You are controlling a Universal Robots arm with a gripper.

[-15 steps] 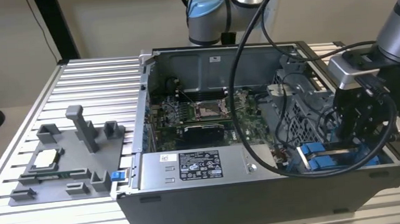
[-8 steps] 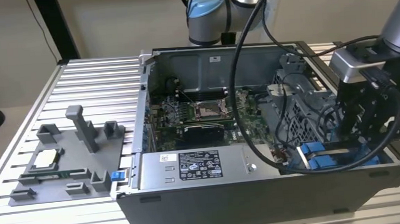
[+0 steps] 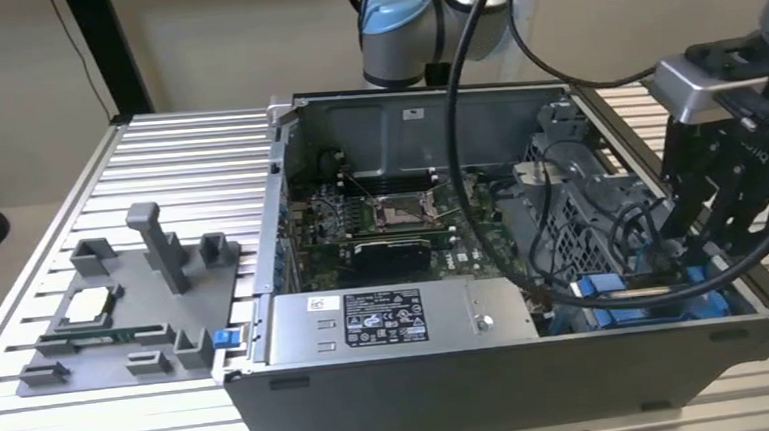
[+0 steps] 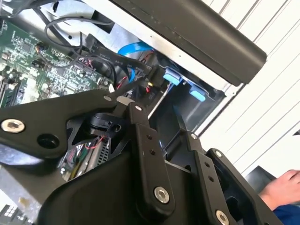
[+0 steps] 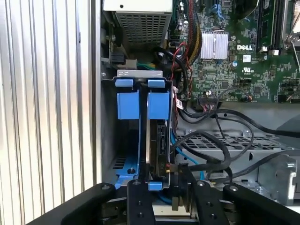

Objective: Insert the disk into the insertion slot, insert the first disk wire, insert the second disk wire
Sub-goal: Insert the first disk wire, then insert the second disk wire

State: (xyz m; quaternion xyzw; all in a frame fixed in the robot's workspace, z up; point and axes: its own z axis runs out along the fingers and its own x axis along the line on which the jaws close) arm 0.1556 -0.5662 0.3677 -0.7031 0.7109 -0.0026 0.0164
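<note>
The disk (image 5: 161,140) stands on edge inside the insertion slot (image 5: 139,73), between two bright blue carrier tabs (image 5: 158,104). In the exterior view the slot's blue rails (image 3: 630,296) show at the case's near corner on that view's right. My gripper (image 5: 171,190) hangs over the disk's end, and its black fingers (image 5: 139,199) stand apart. A black wire plug (image 5: 176,174) sits between them against the disk's end, with a gap on each side. In the exterior view my gripper (image 3: 714,245) reaches down into the case above the blue rails.
Black and blue cables (image 5: 220,145) loop beside the slot. The silver power-supply box (image 3: 384,321) and the motherboard (image 3: 385,215) fill the rest of the case. A grey fixture (image 3: 122,302) stands on the slatted table. A person's hand (image 4: 283,185) rests past the case.
</note>
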